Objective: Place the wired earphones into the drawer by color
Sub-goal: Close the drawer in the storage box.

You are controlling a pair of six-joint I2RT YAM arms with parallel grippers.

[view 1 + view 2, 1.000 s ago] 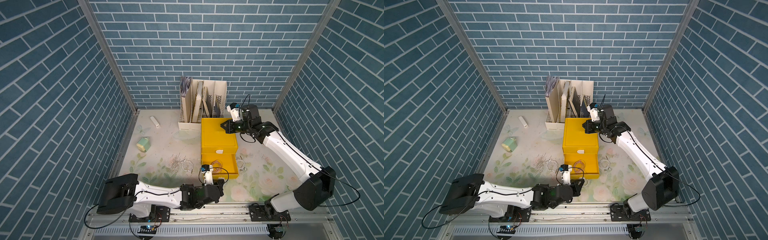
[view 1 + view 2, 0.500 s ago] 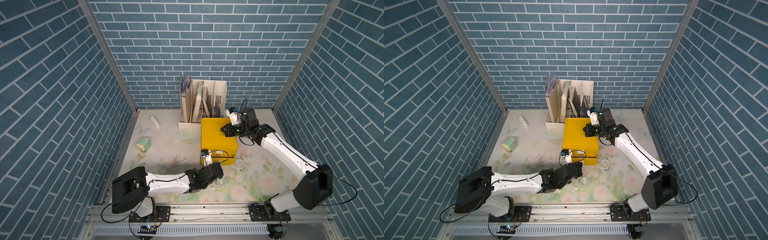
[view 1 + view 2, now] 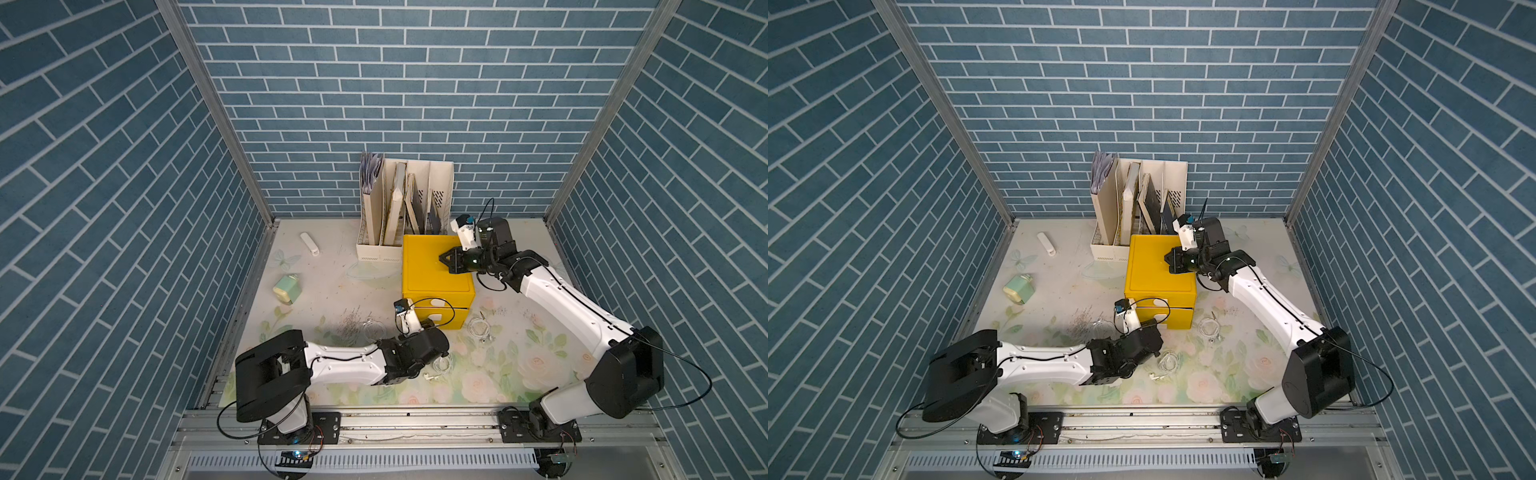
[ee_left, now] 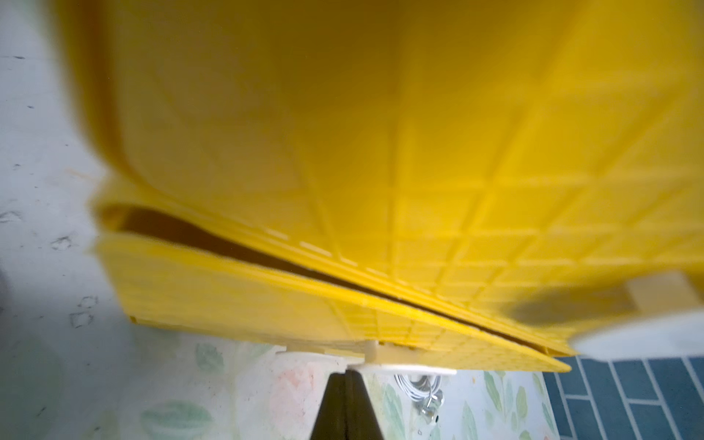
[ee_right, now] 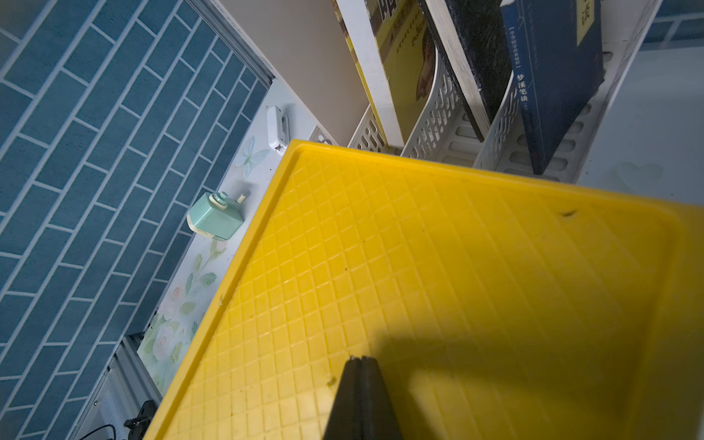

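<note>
The left gripper (image 4: 346, 375), jaws pressed together on nothing, has its tips at the white handle (image 4: 381, 352) of the lower drawer (image 4: 247, 293) in the yellow cabinet (image 3: 436, 270). The drawer sits almost flush, with a dark sliver of gap above it, so the step in hand looks like nudging it home. The right gripper (image 5: 360, 360), also clamped shut and empty, rests on the cabinet's top, probably steadying it. Earphones lie outside on the mat (image 3: 519, 374). One white coil (image 3: 480, 328) is just beside the cabinet's front corner on the right arm's side. A second white coil (image 3: 1168, 360) lies in front of the cabinet, with an earbud (image 3: 1156, 376) trailing. A paler tangle (image 3: 374, 328), its colour unclear, lies off the opposite front corner. Sorting seems unfinished: next the jaws must spread, pinch a coil where its loops bunch, and find the matching drawer open. The cabinet is rigid moulded plastic embossed with a square grid. The cables are thin, limp and loopy, so they are likely to trail or snag, and the floral mat looks smooth.
</note>
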